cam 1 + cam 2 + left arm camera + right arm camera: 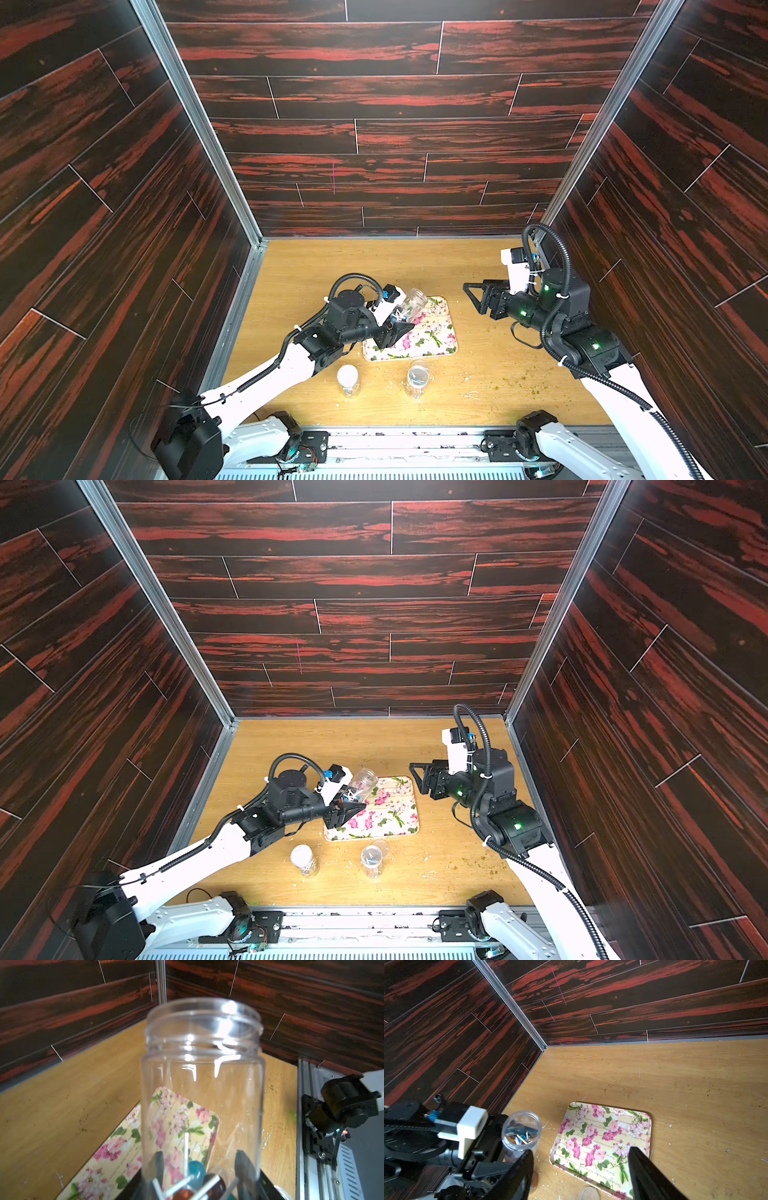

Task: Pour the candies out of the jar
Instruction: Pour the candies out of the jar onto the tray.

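Beside floral tray point(432, 336), white-topped jar point(347, 379), second jar point(417, 379)

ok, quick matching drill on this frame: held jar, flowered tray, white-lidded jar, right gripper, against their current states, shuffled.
1 held jar
2 flowered tray
3 white-lidded jar
4 right gripper

A jaws apart, holding nothing
B upright on the table
C tilted in the left gripper, lid off, candies at its bottom
D flat, no candies on it

Pairs: 1-C, 2-D, 3-B, 4-A
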Robot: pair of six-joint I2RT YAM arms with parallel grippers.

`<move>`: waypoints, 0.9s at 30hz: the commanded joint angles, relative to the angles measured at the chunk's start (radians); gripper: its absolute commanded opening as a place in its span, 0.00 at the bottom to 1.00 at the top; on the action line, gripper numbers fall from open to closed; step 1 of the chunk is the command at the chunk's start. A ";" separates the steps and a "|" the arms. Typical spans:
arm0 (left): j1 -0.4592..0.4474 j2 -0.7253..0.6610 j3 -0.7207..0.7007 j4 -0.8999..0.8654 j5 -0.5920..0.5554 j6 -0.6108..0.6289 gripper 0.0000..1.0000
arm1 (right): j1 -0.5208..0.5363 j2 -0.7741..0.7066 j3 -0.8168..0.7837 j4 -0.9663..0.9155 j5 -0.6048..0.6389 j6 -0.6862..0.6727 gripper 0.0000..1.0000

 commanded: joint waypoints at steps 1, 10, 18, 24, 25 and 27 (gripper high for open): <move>0.004 0.043 0.033 -0.081 -0.017 0.052 0.43 | -0.006 -0.029 -0.017 -0.011 0.008 0.012 0.74; 0.004 0.184 0.115 -0.234 -0.024 0.137 0.43 | -0.011 -0.062 -0.072 -0.014 0.004 0.015 0.74; 0.005 0.252 0.139 -0.272 -0.058 0.156 0.43 | -0.015 -0.068 -0.090 -0.024 0.001 0.005 0.75; 0.005 0.286 0.156 -0.326 -0.089 0.187 0.43 | -0.020 -0.068 -0.119 -0.012 -0.007 0.013 0.75; 0.003 0.293 0.162 -0.338 -0.096 0.194 0.43 | -0.019 -0.068 -0.126 -0.008 -0.009 0.016 0.75; 0.004 0.312 0.175 -0.364 -0.109 0.208 0.43 | -0.018 -0.066 -0.141 0.006 -0.021 0.023 0.75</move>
